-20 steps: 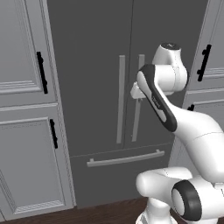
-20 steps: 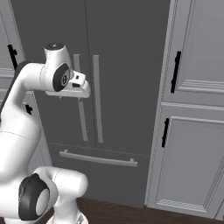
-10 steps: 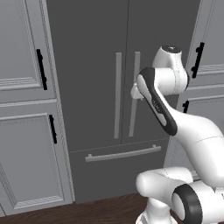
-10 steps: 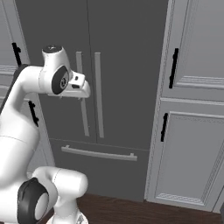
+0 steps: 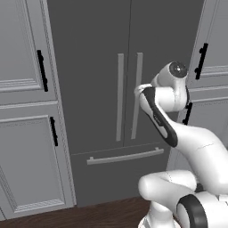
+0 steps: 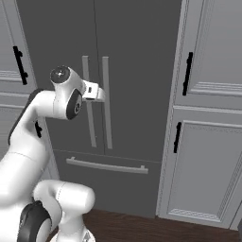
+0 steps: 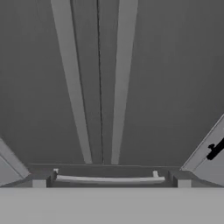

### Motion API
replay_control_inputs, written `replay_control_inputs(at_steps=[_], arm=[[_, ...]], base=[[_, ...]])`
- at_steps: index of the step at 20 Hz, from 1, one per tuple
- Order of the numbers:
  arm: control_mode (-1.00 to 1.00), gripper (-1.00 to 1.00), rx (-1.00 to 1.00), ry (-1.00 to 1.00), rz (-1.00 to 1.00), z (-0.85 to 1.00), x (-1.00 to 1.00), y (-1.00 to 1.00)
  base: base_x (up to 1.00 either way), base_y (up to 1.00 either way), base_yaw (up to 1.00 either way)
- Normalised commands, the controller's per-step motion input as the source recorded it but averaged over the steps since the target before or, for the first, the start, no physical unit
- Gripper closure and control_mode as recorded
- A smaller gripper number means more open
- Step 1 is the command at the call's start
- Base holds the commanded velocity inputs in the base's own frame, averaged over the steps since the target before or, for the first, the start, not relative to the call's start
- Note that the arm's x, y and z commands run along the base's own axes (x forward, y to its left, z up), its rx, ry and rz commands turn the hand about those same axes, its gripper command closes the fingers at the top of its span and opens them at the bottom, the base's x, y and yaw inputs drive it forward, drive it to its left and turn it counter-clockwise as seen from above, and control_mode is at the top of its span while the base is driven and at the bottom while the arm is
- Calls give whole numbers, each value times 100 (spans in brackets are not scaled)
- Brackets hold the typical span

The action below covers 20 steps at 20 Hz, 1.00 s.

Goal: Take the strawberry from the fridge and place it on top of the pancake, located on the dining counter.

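The fridge (image 5: 93, 53) is a tall dark grey unit with both doors shut, so the strawberry is hidden. Two long silver handles (image 7: 70, 87) run down its middle, and a drawer handle (image 5: 124, 156) lies below them. My gripper (image 5: 139, 89) is held at mid-height of those handles, pointing at the seam between the doors. It is a short way off them in the hand view. Its fingertips (image 7: 39, 183) stand wide apart, open, with nothing between them. From the right my gripper (image 6: 99, 92) overlaps the handles. The pancake and dining counter are out of view.
Light grey panelled cabinets (image 5: 22, 89) with black handles (image 5: 41, 69) flank the fridge on both sides (image 6: 212, 118). Dark wood floor (image 6: 156, 229) runs along the foot of the units. My own arm (image 5: 178, 133) fills the space in front of the right door.
The wrist and upper arm have sunk a little while the gripper stays in front of the door handles. The jaws remain open. The fridge doors have not moved.
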Motion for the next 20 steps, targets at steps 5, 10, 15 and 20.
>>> replay_control_inputs(at_steps=[5, 10, 15, 20], arm=[[-100, -100, 5, 0, 3, 0, 95, -43], [-100, -100, 0, -1, -4, -1, 80, 5], [-100, -100, 0, -2, -2, -3, 76, 0], [-100, -100, 0, -1, 0, -5, 70, 0]], base=[[0, 0, 0], [0, 0, 0], [0, 0, 0], [0, 0, 0]])
